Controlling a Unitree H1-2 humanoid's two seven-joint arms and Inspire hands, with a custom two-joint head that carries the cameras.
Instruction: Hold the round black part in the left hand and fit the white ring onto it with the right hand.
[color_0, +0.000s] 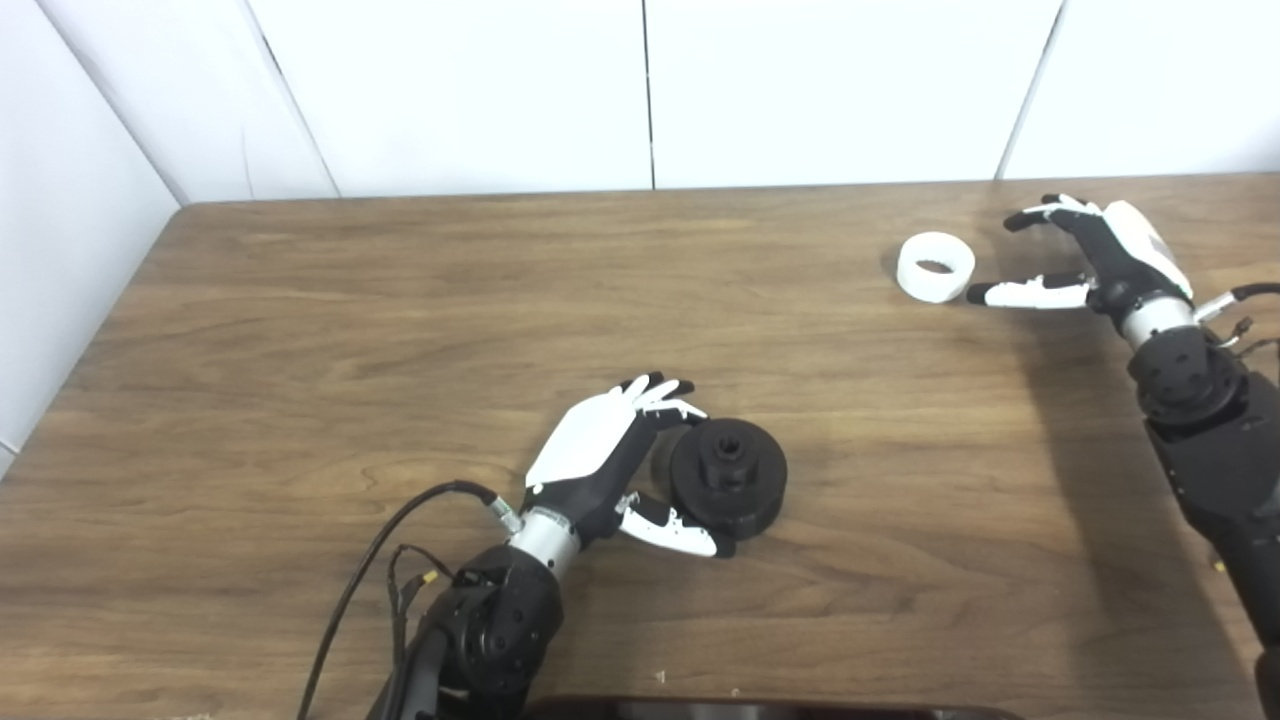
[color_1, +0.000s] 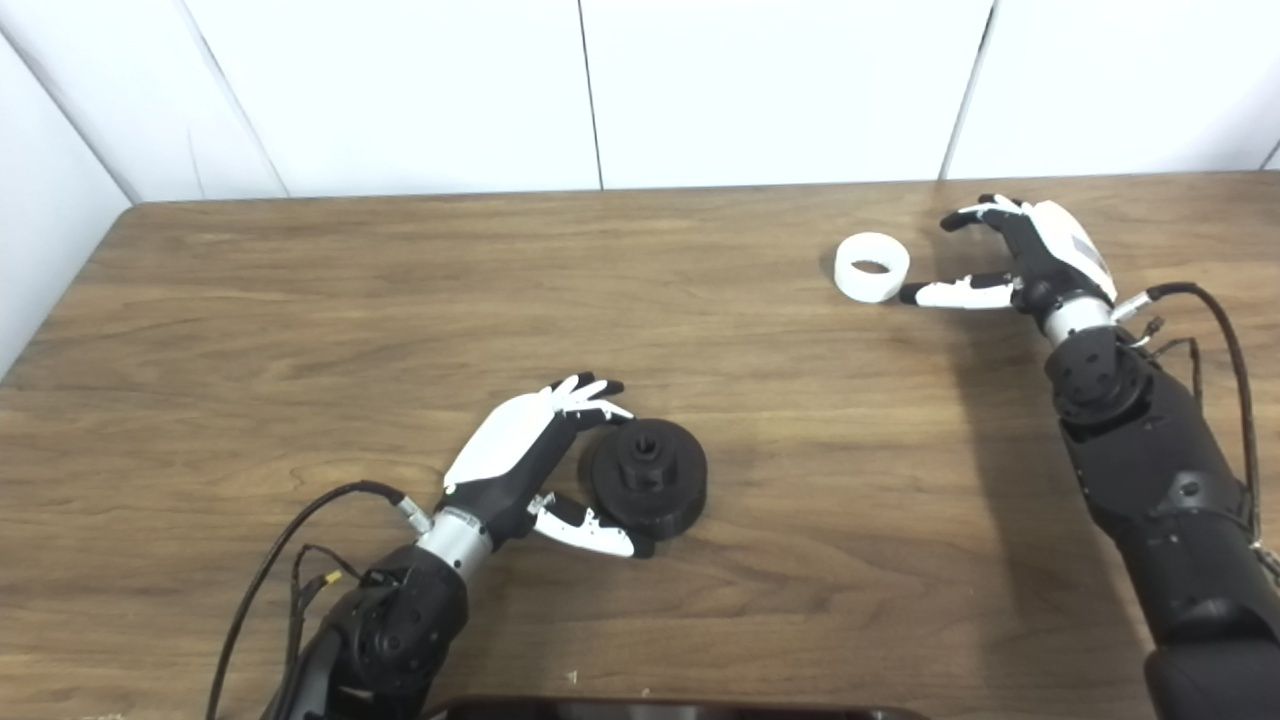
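My view: wood-grain tabletop (color_0: 500, 300), white panel wall (color_0: 800, 90) behind with vertical seams, another white wall on my left, even light.

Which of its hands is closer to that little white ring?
The right hand, open just right of the white ring. The left hand is far off, cupped around the round black part.

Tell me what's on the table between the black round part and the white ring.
Nothing: between the black round part and the white ring there is only bare wooden table. Both eye views show this stretch unobstructed.
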